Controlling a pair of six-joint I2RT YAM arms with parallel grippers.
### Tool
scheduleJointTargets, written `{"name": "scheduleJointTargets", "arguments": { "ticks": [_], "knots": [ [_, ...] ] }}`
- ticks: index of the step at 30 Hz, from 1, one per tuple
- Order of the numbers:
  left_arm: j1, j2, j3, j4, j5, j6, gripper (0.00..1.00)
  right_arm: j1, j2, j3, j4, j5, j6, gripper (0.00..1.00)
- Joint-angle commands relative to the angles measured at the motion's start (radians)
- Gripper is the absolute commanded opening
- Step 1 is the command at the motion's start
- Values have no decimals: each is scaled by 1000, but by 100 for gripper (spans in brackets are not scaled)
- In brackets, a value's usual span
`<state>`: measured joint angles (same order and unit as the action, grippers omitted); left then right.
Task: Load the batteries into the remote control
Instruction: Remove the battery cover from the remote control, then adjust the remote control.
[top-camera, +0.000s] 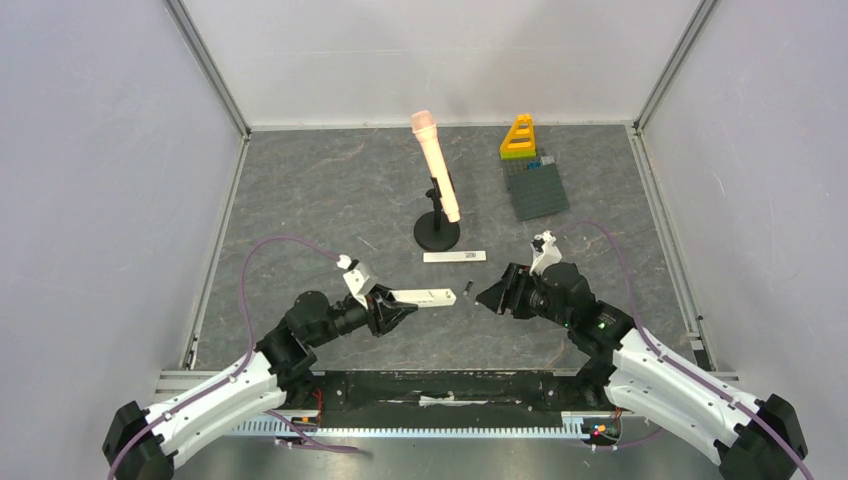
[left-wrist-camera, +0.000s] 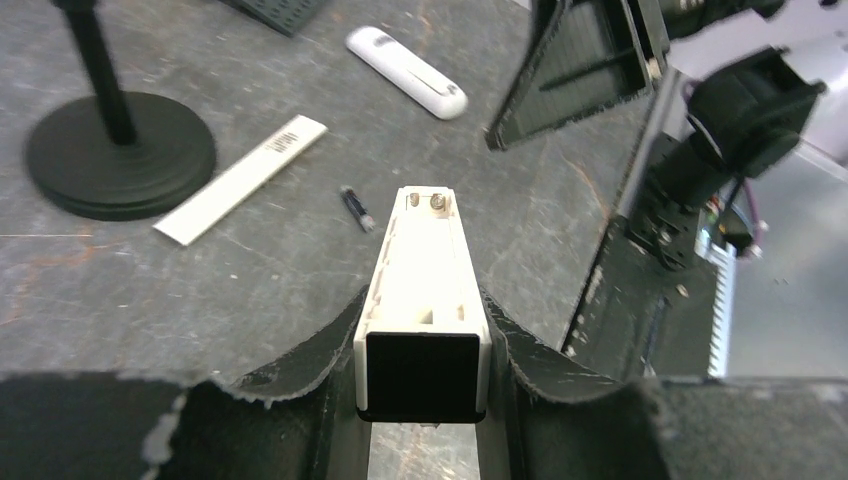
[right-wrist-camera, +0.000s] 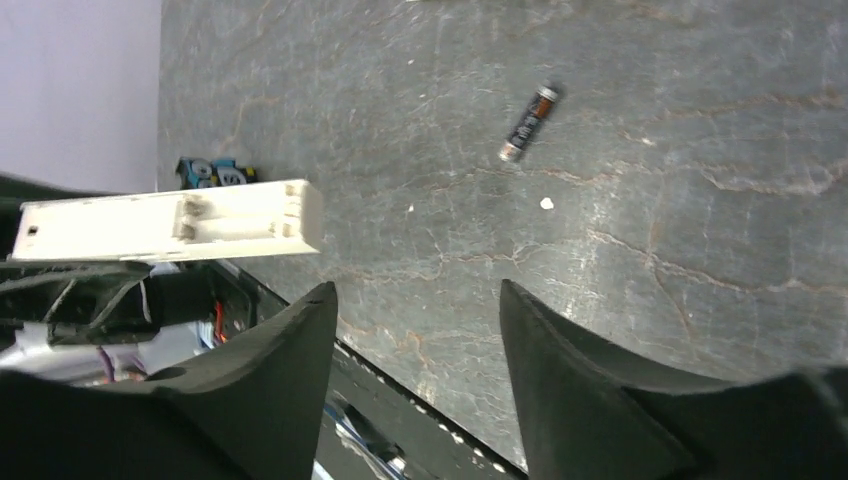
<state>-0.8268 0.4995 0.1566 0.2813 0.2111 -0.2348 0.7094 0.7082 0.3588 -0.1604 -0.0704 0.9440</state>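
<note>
Though near, battery beyond right pincer

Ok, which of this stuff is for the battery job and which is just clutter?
For the job: remote, held by left gripper; loose battery; open right gripper.
Lying about: microphone stand, grey baseplate, orange block, white strip.

Bare table lies open between my right gripper and the battery. The remote tip hangs just beyond; the white strip and microphone stand base crowd behind.
</note>
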Motion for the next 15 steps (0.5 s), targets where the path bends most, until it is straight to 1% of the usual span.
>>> {"name": "scheduleJointTargets", "arguments": {
  "ticks": [1,4,6,8,9,11,15],
  "knots": [
    [-2,42,44,84,176,9,2,-1,-24,93,34,-144,-114,71],
    [-2,57,57,158,322,6,2,-1,-63,117,66,-250,-193,80],
    [-2,70,74,202,417,3,2,0,-74,127,66,-325,-263,83],
    [-2,88,108,204,536,6,2,-1,-71,134,68,-426,-324,84],
    [-2,98,127,197,570,1,2,-1,-66,132,76,-473,-344,85],
    [-2,121,156,214,638,-11,2,0,-65,101,148,-606,-353,85],
    [-3,171,207,253,789,-31,2,0,-47,73,300,-771,-319,86]
  ]
}}
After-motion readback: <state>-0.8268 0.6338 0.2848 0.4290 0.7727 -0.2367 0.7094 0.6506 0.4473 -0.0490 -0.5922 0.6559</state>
